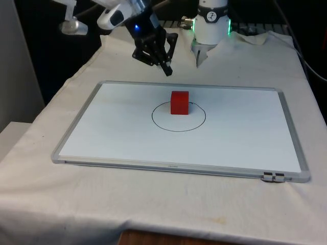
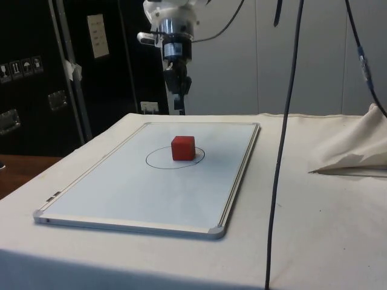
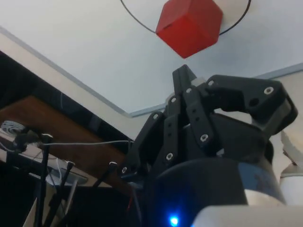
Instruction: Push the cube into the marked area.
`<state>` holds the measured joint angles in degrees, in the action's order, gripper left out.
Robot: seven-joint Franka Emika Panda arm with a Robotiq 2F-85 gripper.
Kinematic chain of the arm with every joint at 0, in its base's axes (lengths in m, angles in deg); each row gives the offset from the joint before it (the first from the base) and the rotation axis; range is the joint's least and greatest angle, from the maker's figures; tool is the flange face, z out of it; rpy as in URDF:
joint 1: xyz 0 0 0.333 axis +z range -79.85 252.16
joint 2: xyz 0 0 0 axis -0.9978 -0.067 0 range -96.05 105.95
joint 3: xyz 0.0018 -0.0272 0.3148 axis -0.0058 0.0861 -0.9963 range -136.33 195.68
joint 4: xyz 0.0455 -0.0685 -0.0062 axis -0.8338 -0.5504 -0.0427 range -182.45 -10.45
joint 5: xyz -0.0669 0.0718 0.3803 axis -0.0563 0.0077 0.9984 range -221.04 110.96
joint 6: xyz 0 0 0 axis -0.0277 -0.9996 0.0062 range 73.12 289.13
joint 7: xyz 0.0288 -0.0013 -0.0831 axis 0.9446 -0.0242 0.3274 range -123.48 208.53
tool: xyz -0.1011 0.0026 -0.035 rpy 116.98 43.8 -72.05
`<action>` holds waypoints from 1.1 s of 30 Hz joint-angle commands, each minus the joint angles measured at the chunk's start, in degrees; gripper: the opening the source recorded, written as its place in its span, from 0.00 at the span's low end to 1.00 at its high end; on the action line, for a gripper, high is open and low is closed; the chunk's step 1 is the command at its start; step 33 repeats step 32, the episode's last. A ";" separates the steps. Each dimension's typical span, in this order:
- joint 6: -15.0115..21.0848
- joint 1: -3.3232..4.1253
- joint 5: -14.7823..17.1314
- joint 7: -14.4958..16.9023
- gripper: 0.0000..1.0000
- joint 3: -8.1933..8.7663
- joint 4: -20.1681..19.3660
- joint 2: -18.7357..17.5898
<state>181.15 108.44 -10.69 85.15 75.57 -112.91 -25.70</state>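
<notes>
1. Where the front view is consulted: red cube (image 1: pixel 179 102) located just above frame centre, resting on the whiteboard (image 1: pixel 122 138), inside the black drawn circle (image 1: pixel 179 117) at its upper arc, top edge of the cube above the line.
2. Gripper (image 1: pixel 166 70) located in the upper centre-left of the same frame, raised above the whiteboard's far edge, tilted, well apart from the cube, touching nothing.
3. Fingers (image 3: pixel 185 92) pressed together with no gap between them and nothing held, per the wrist view.
4. In the side view: cube (image 2: pixel 182 148) at frame centre, sitting toward the right part of the circle (image 2: pixel 174 157); gripper (image 2: pixel 179 96) in the upper centre, hanging above the whiteboard's (image 2: pixel 121 193) far end.
5. White cloth (image 1: pixel 153 204) covering the table under the whiteboard.
</notes>
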 commanded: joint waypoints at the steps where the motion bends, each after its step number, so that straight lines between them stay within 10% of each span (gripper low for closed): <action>1: -0.29 0.29 -0.69 -0.11 0.00 0.11 0.17 0.34; 33: 6.82 0.69 -8.37 -7.56 0.00 -4.81 3.38 0.40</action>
